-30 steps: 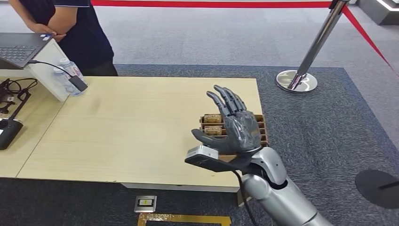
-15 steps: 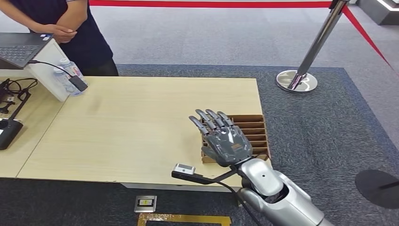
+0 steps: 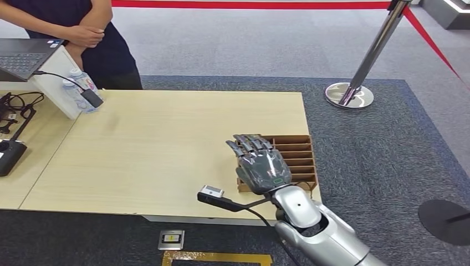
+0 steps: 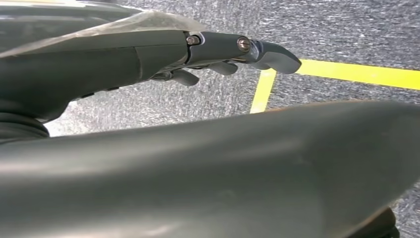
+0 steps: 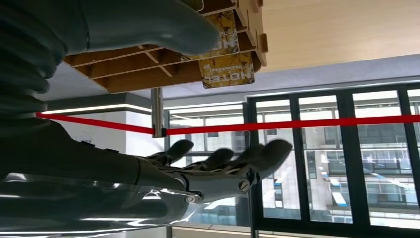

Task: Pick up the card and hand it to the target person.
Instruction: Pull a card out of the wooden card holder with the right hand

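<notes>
A brown slotted card holder (image 3: pixel 299 158) stands at the table's (image 3: pixel 166 144) front right corner. My right hand (image 3: pixel 260 163) hovers palm down over the holder's left part, fingers stretched out and apart, holding nothing. In the right wrist view, gold cards (image 5: pixel 227 67) printed "HOTEL" stick out of the holder (image 5: pixel 133 74), between the thick thumb (image 5: pixel 148 22) and the dark fingers (image 5: pixel 228 158); neither touches them. My left hand (image 4: pixel 148 54) hangs over the carpet beside a yellow floor line, fingers extended and holding nothing. A person (image 3: pixel 83 33) in dark clothes stands behind the table's far left corner with hands clasped.
A laptop (image 3: pixel 22 58) on a white stand, two water bottles (image 3: pixel 83 83) and black cables sit at the table's left end. A chrome stanchion (image 3: pixel 354 88) with red rope stands on the carpet at the far right.
My right hand has come down from an upright raised pose to palm down over the card holder, now covering the cards in the head view. The person has shifted slightly right.
</notes>
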You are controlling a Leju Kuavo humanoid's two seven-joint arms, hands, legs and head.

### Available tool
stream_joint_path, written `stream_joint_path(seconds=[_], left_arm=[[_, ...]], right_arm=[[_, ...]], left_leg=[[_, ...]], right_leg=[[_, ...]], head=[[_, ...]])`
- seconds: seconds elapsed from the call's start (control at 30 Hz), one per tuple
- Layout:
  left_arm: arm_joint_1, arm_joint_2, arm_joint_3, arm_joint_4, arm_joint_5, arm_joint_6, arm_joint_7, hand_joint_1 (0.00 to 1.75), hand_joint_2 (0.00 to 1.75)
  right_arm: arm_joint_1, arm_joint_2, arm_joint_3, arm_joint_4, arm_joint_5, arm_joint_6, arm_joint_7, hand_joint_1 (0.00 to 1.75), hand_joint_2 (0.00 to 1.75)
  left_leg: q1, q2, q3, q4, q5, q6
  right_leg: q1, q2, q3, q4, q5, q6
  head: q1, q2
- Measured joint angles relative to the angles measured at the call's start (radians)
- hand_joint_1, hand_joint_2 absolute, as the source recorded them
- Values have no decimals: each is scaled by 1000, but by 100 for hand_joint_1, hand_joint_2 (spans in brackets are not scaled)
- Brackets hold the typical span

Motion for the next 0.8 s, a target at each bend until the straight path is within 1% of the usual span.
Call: stream_joint_path(seconds=[0.13, 0.23, 0.27, 0.37, 0.43, 0.47, 0.57, 0.6, 0.67, 0.8], left_arm=[[0, -1, 0, 1, 2, 0, 6, 0, 0], [0, -1, 0, 1, 3, 1, 9, 0, 0], [0, -1, 0, 1, 3, 1, 9, 0, 0], [0, -1, 0, 1, 3, 2, 9, 0, 0], [0, -1, 0, 1, 3, 2, 9, 0, 0], [0, -2, 0, 1, 3, 2, 9, 0, 0], [0, -2, 0, 1, 3, 2, 8, 0, 0], [0, -2, 0, 1, 3, 2, 8, 0, 0], [0, -2, 0, 1, 3, 2, 7, 0, 0], [0, -2, 0, 1, 3, 2, 7, 0, 0]], right_arm=[[1, 14, -14, 17, -9, -13, 14, 157, 175], [3, 20, -23, 27, -13, -17, 17, 162, 175], [4, 21, -25, 29, -15, -18, 17, 157, 175], [11, 24, -34, 31, -19, -18, 17, 127, 175], [15, 26, -39, 34, -21, -17, 17, 119, 175], [17, 27, -41, 37, -21, -17, 17, 112, 175], [22, 30, -44, 46, -21, -16, 17, 72, 175], [24, 31, -45, 49, -21, -16, 17, 62, 175], [28, 34, -49, 54, -21, -15, 17, 62, 175], [33, 40, -59, 64, -20, -13, 17, 67, 175]], left_leg=[[0, 0, 0, 0, 0, 0], [0, 0, 0, 0, 0, 0], [0, 0, 0, 0, 0, 0], [0, 0, 0, 0, 0, 0], [0, 0, 0, 0, 0, 0], [0, 0, 0, 0, 0, 0], [0, 0, 0, 0, 0, 0], [0, 0, 0, 0, 0, 0], [0, 0, 0, 0, 0, 0], [0, 0, 0, 0, 0, 0]], right_leg=[[0, 0, 0, 0, 0, 0], [0, 0, 0, 0, 0, 0], [0, 0, 0, 0, 0, 0], [0, 0, 0, 0, 0, 0], [0, 0, 0, 0, 0, 0], [0, 0, 0, 0, 0, 0], [0, 0, 0, 0, 0, 0], [0, 0, 0, 0, 0, 0], [0, 0, 0, 0, 0, 0], [0, 0, 0, 0, 0, 0]], head=[[0, 0], [0, 0], [0, 0], [0, 0], [0, 0], [0, 0], [0, 0], [0, 0], [0, 0], [0, 0]])
